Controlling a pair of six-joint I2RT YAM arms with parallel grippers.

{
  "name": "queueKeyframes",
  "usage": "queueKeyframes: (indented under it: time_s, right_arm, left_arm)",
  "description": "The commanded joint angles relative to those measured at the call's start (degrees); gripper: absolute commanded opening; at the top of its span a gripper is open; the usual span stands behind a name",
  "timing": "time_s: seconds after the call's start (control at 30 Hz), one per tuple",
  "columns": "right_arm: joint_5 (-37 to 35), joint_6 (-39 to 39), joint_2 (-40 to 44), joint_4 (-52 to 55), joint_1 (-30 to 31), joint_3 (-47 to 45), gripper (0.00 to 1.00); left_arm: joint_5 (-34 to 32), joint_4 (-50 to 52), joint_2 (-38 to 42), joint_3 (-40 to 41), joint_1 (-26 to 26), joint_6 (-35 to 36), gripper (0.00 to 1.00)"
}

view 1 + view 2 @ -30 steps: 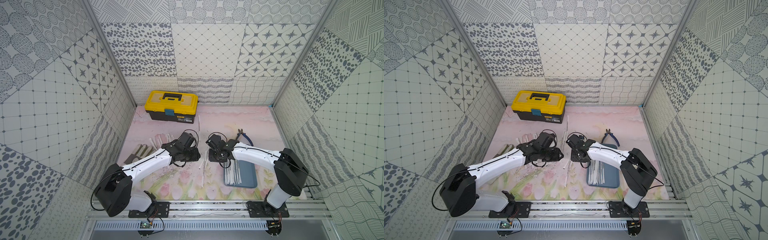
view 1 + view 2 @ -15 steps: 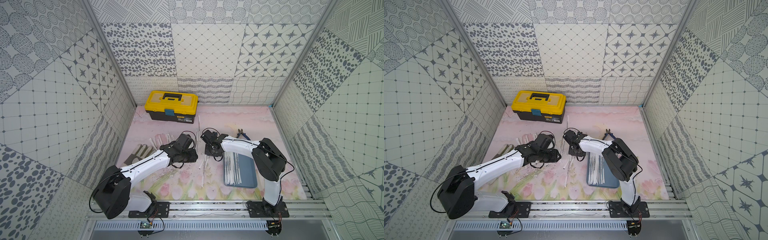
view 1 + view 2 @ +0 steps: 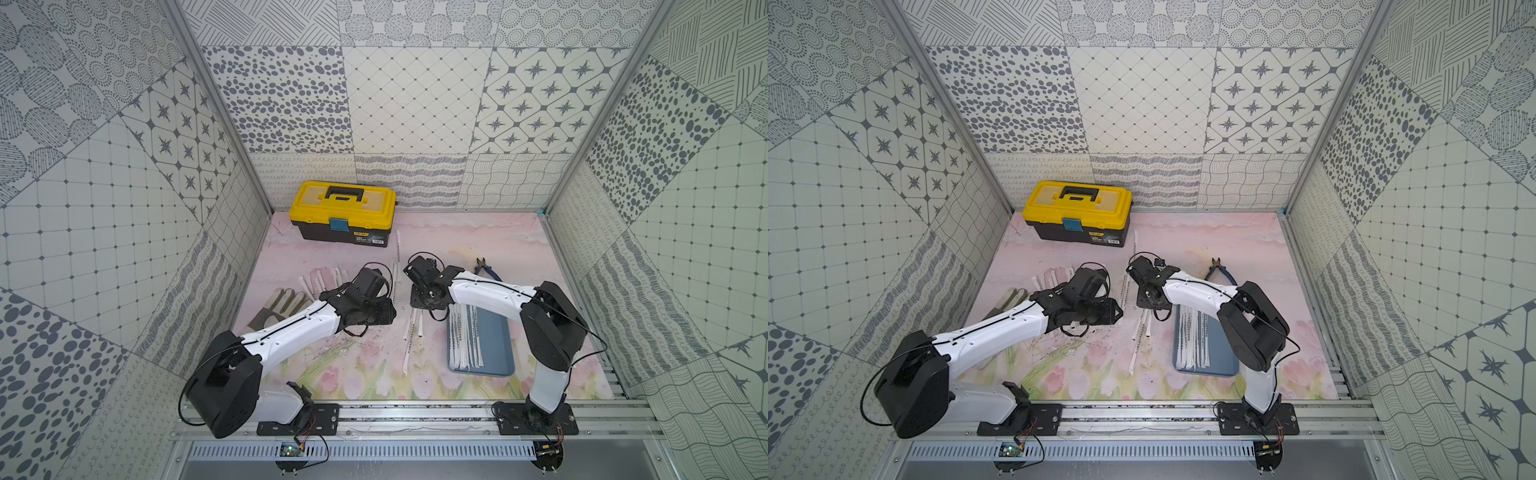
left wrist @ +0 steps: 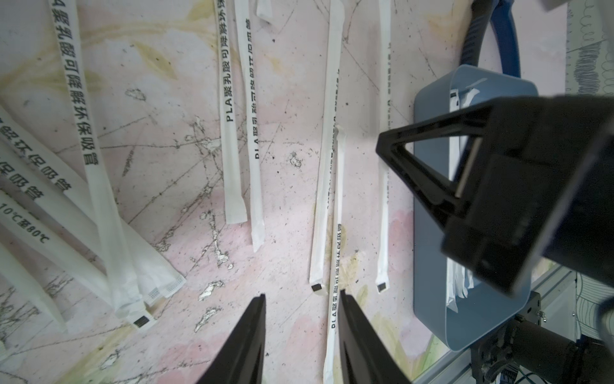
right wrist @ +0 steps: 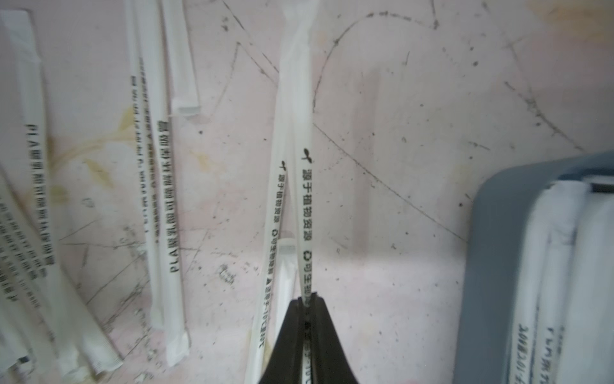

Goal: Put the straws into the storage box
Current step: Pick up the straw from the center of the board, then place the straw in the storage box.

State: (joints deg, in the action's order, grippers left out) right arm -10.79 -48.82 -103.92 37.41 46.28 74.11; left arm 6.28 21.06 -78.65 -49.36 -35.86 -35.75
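Straws (image 4: 232, 133): matt paper; storage box (image 4: 428, 239): plastic (smooth).

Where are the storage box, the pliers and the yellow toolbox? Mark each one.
storage box (image 3: 496, 349): in a top view, on the bare floor of the tray.
pliers (image 3: 492, 273): in a top view, on the blue handle.
yellow toolbox (image 3: 374, 208): in a top view, on the yellow lid.

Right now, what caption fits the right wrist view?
Right gripper shut on one wrapped straw, the partly filled storage box beside it.
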Motion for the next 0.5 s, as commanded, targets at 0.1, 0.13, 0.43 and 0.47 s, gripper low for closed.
queueKeyframes:
  time_s: [0.1,0.13,0.43,0.47]
  right_arm:
    - [-1.9,7.4,14.4,5.1,-1.8,-7.6,0.09]
    - [-1.2,10.4,17.8,5.0,-3.3,-10.9,0.09]
    - [1.5,23.1,32.3,9.2,-16.9,-26.1,0.06]
    - [2.3,23.2,31.9,7.5,-17.9,-27.1,0.06]
  left_arm:
    - [-0.4,-0.4,0.4,-3.0,-0.6,1.1,0.4]
    - [-1.2,-0.2,0.7,-3.7,-1.2,1.4,0.4]
    - [-3.0,-1.2,-6.1,-11.5,-10.9,1.4,0.4]
    - [-2.2,-2.1,-7.3,-12.0,-11.6,0.8,0.4]
